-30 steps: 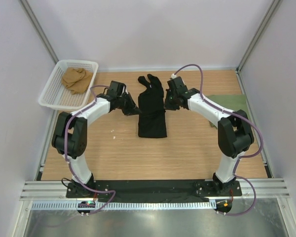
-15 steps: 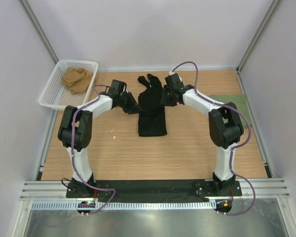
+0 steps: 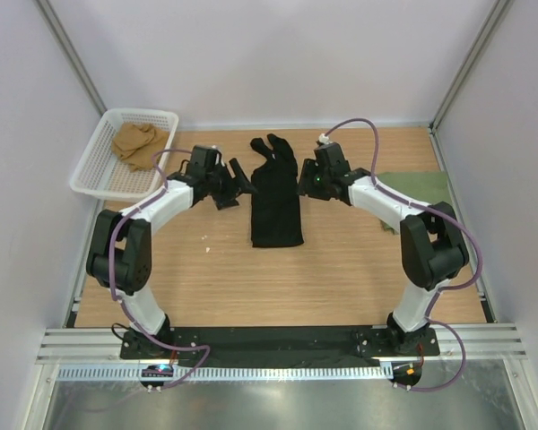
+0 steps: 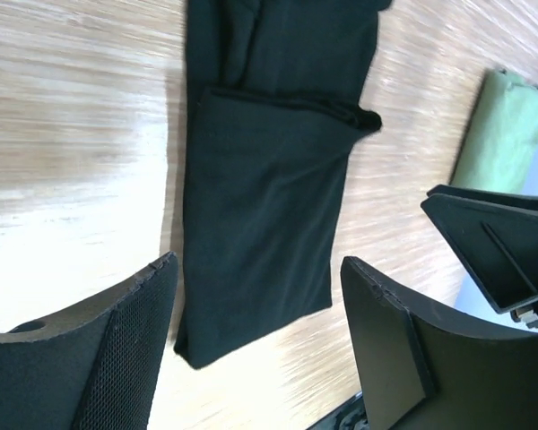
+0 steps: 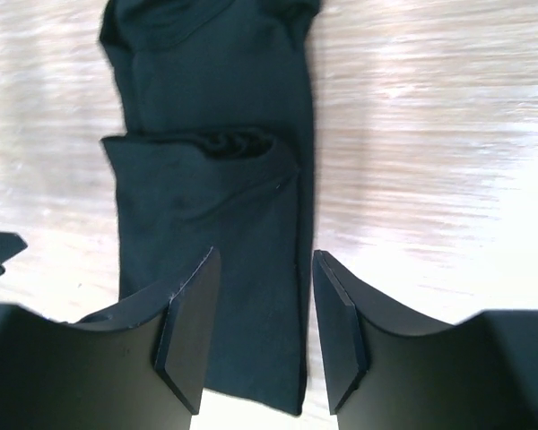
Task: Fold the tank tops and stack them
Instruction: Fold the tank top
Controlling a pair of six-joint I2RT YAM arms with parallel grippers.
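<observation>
Fabric of the black tank top lies matte, folded into a long narrow strip on the wood-grain bench; left claw and right claw flank it, both open, empty; olive tank top lies by the right edge

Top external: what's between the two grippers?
The black tank top, folded into a long strip, lies between the left gripper and right gripper, both open and empty. The top view shows it.
</observation>
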